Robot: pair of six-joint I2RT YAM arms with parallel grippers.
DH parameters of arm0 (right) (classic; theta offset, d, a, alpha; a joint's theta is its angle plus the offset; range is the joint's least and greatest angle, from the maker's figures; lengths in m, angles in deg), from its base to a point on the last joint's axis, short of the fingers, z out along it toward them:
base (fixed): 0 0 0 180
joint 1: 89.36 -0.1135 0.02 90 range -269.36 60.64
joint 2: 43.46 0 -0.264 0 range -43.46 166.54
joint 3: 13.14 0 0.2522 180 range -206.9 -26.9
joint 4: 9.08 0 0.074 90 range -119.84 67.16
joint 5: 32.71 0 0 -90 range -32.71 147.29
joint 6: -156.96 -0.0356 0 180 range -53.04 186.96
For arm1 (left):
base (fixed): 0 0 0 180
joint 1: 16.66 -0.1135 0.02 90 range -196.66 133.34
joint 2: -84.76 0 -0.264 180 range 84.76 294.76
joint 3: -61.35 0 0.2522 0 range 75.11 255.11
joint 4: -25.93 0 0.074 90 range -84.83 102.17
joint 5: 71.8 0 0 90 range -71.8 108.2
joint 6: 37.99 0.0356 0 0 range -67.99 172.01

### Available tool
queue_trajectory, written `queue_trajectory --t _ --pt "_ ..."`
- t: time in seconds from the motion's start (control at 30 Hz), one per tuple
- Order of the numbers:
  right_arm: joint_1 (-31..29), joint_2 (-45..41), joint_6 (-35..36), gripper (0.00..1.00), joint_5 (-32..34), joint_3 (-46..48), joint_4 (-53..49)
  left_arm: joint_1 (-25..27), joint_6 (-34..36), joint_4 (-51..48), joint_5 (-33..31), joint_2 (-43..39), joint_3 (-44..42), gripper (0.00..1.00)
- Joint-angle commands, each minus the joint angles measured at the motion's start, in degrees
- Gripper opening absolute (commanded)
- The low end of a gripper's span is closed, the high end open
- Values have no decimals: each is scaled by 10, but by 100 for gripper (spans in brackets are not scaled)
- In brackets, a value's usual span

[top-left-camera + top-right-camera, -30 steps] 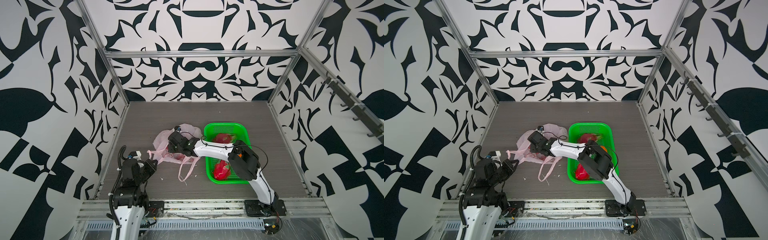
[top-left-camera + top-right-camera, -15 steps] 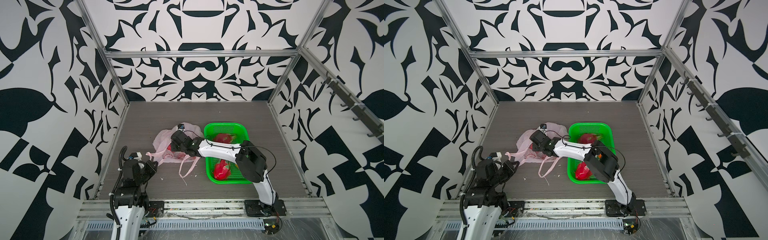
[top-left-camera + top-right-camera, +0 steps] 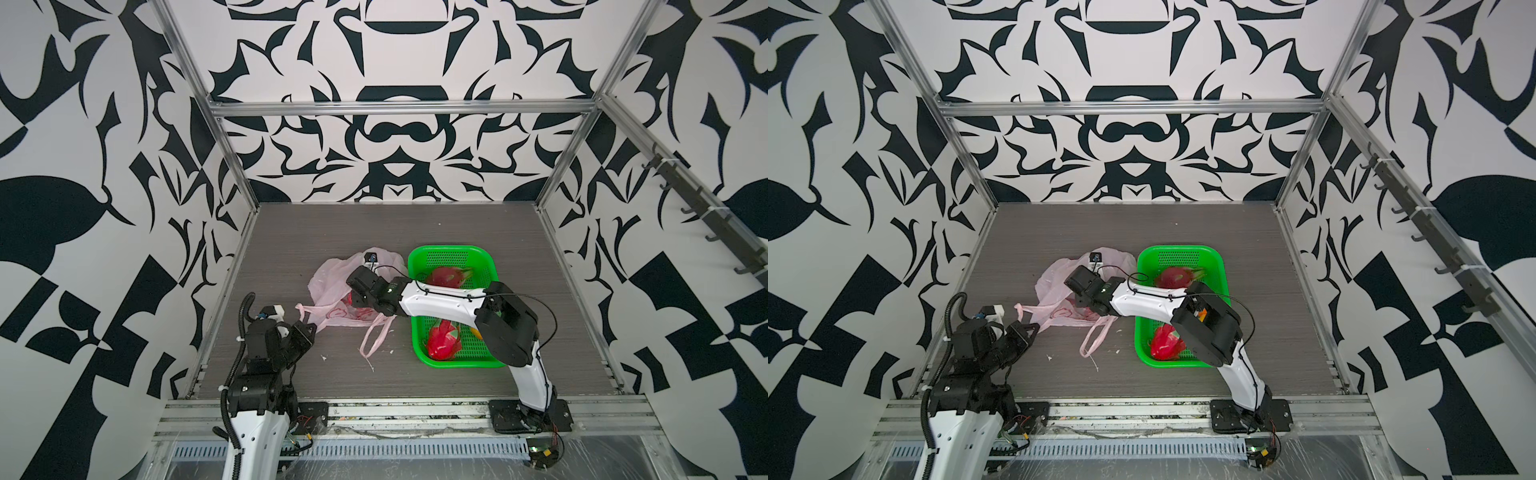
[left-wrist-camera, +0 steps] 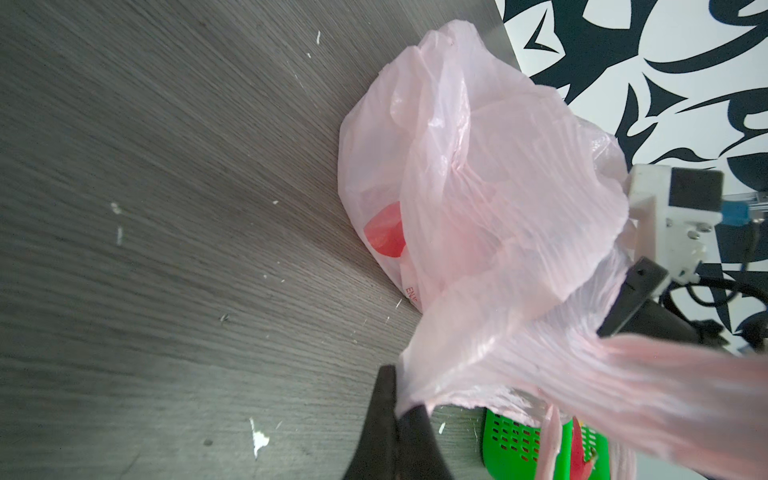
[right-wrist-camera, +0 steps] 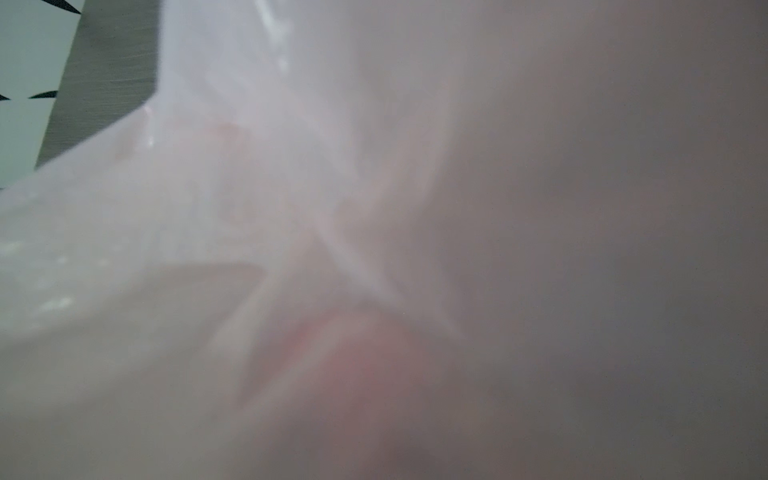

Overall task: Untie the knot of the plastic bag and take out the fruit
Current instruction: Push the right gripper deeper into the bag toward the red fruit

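Pink plastic bag (image 3: 328,282): your left claw (image 4: 401,399) pinches its handle (image 4: 478,361), likely anchoring it, while your right claw (image 3: 356,296), spread hidden, reaches inside.

Both top views come through bright and even, soft light seemingly from above, only faint soft shadows on the grey table (image 3: 291,241). The patterned walls (image 3: 83,208) stretch toward the picture edges. Left wrist view: crisp on the plastic bag (image 4: 478,187), its nearest stretch smeared. Right wrist view: dim, pink-grey haze, out of focus except the upper left corner
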Motion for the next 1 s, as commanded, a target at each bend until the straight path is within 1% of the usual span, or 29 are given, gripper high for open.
queue_trajectory --t 0.0,0.17,0.37,0.57,0.77,0.9,0.97 --pt "1 -12 5 27 22 -3 -18 0 -2 4 8 -3 -9 0" --pt "0 5 3 35 10 -20 -23 0 -3 7 12 -1 -7 0" --pt "-2 16 -5 52 -9 -26 -20 0 -4 11 16 1 -11 0" --pt "-5 29 -13 63 -27 -35 -16 0 -5 15 19 2 -13 0" --pt "-6 43 -24 69 -39 -47 -18 0 -6 15 27 -3 -17 0" --pt "-6 55 -31 70 -40 -59 -28 0 -6 15 28 -5 -19 0" --pt "-6 61 -33 69 -42 -62 -28 0 -6 15 28 -6 -19 0"
